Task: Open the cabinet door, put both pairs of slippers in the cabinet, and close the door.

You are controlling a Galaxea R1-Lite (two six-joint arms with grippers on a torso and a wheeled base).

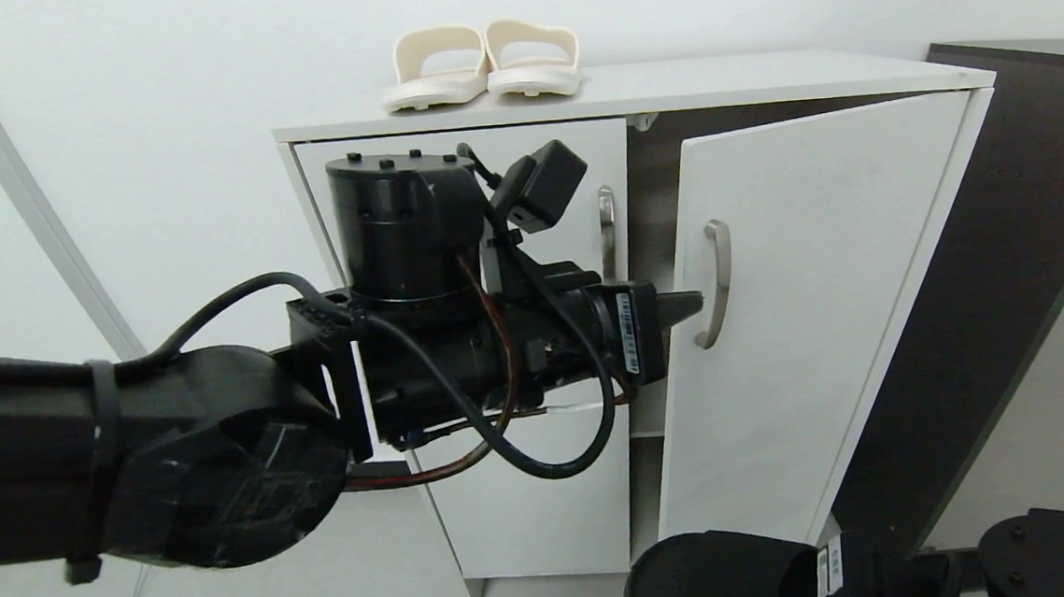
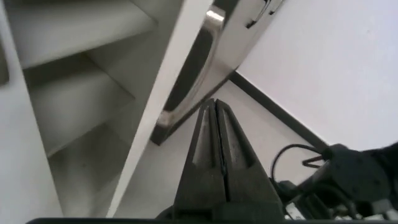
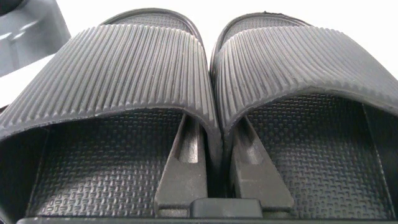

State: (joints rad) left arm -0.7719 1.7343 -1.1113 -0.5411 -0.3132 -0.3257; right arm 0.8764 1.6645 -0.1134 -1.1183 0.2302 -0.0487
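Midway up the head view, the left gripper (image 1: pixel 692 304) is level with the cabinet's right door (image 1: pixel 805 317), its fingers pressed together into a single point, holding nothing. The tip sits just beside the door's metal handle (image 1: pixel 716 281); whether it touches cannot be told. That door stands ajar at centre right of the frame, a dark gap showing along its inner edge, while the left door (image 1: pixel 528 514) lies flat and shut behind the arm. In the left wrist view the closed gripper (image 2: pixel 216 109) points toward the handle (image 2: pixel 193 68), with pale shelves (image 2: pixel 74 93) showing inside the opening. A pair of cream slippers (image 1: pixel 479 82) rests side by side on the cabinet top (image 1: pixel 760 81), at the upper centre of the frame. Low at the bottom right, the right gripper (image 1: pixel 836 567) carries the dark slippers (image 1: pixel 711 576). Its wrist view shows the ribbed straps (image 3: pixel 143 68) close up, one finger (image 3: pixel 183 168) inside each slipper, clamped on the two adjoining walls.
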